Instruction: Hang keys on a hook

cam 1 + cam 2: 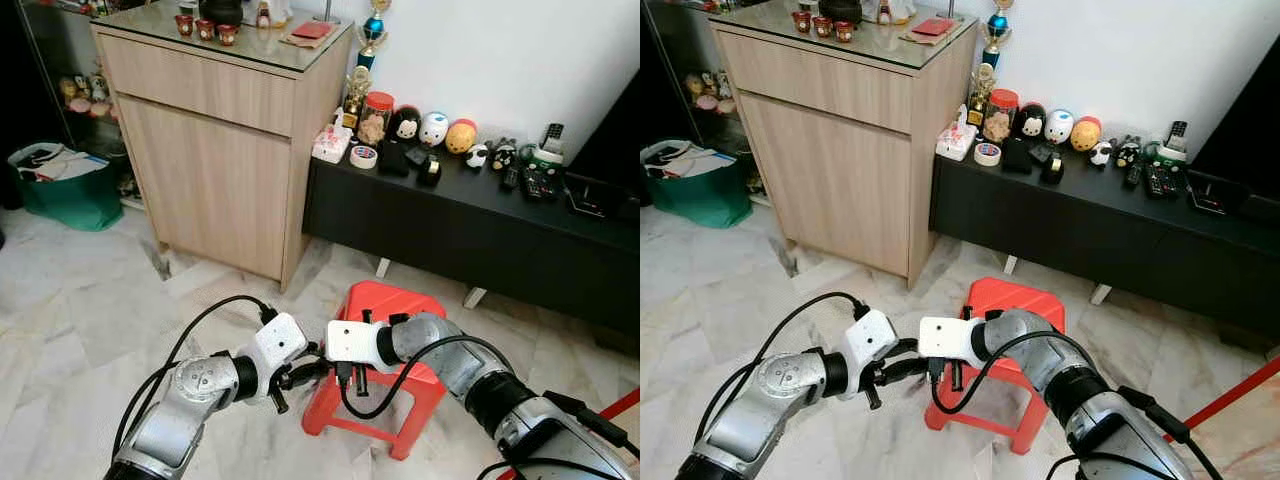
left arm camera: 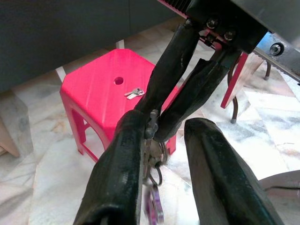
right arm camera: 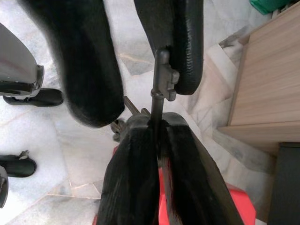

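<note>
Meeting tip to tip above the floor, just in front of the red stool point(image 1: 385, 345), the two pincers are set for what reads as a hand-over of the keys point(image 2: 154, 157).

1. Right pincer point(image 3: 157, 140): fingers clenched, pressed together on a key blade that stands out between them. This is a firm pinch grip on the bunch.
2. Left pincer point(image 2: 161, 136): fingers spread apart, one on each side of the right pincer's tips. One finger point(image 2: 119, 173) lies against the key head; the other stands clear. The pincer is released and holds nothing yet.
3. Keys: held in mid-air between the two pincers, ring and a purple tag point(image 2: 154, 211) hanging below. Holding them clear of the stool leaves the ring free to swing.
4. A second small key point(image 2: 134, 93) lies on the stool top, beside its centre hole.

Beyond the stool stand a low black desk point(image 1: 450, 215) carrying figurines and remote controls, and a wooden cabinet point(image 1: 215, 140). A hook cannot be made out from here.
</note>
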